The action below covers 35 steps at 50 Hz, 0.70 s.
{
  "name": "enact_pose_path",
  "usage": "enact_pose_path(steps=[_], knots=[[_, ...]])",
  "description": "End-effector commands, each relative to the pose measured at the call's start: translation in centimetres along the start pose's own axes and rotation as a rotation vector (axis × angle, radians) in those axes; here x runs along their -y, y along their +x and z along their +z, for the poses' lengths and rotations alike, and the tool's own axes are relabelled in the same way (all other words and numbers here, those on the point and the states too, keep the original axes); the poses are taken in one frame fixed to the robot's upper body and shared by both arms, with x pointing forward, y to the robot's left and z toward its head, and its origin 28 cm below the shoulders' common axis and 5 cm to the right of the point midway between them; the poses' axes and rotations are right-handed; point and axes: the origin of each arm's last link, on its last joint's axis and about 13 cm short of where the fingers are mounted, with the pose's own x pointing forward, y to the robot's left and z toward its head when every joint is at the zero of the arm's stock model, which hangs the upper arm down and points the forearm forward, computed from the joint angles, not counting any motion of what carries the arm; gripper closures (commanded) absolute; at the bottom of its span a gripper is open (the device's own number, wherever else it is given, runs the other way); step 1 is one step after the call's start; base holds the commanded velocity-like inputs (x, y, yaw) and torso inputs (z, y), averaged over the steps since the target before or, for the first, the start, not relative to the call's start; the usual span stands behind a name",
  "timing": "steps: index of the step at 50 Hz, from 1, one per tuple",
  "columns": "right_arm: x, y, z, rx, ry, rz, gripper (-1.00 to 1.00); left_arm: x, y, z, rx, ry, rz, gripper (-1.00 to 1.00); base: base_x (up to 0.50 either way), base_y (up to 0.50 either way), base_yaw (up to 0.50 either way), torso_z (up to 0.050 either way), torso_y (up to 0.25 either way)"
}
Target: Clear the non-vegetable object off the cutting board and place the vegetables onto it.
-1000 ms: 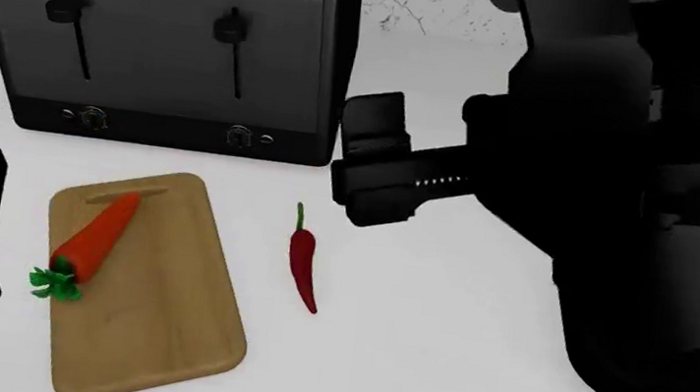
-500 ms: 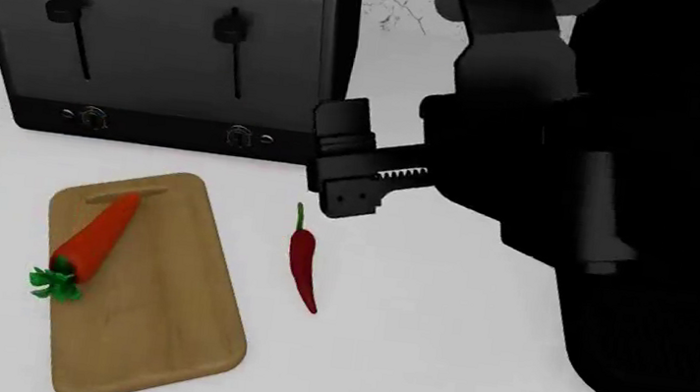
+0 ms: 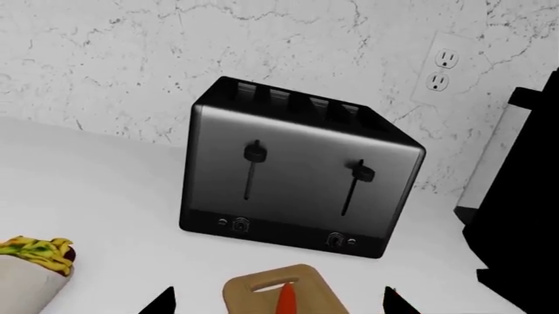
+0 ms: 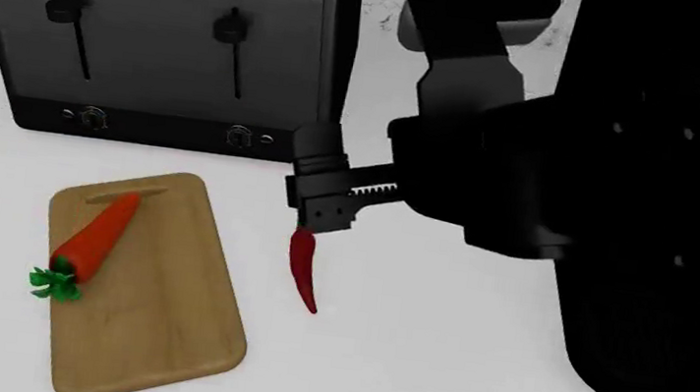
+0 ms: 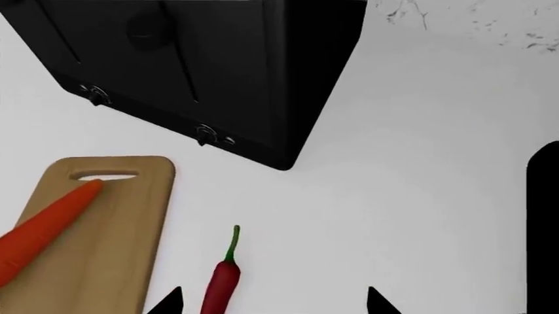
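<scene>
My right pincer hangs released over the chili (stem end), carrot on the board; left pincer's state I cannot tell.

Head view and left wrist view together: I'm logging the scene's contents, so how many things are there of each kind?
Vegetables: 2, carrot and chili pepper
Wraps: 1, burrito
Boards: 1, cutting board
Appliances: 2, toaster and a large black one
Total: 6

Carrot on board; chili beside; burrito off.
</scene>
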Motion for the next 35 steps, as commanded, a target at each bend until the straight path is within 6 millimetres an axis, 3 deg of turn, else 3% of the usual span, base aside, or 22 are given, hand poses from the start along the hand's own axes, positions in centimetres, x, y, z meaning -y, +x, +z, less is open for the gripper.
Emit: enact_pose_path(steps=[1,35], knots=[[-0.6,1.4,0.3,-0.008,-0.015,0.057,-1.00,-0.1,0.3,0.3,0.043,-0.029,-0.006,-1.00,0.00,0.00,0.00,0.000,0.000],[-1.5,6.0,-0.4,-0.066,-0.034,0.115,-1.00,-0.3,0.3,0.3,0.052,-0.034,0.005,-1.00,0.00,0.00,0.00,0.000,0.000]])
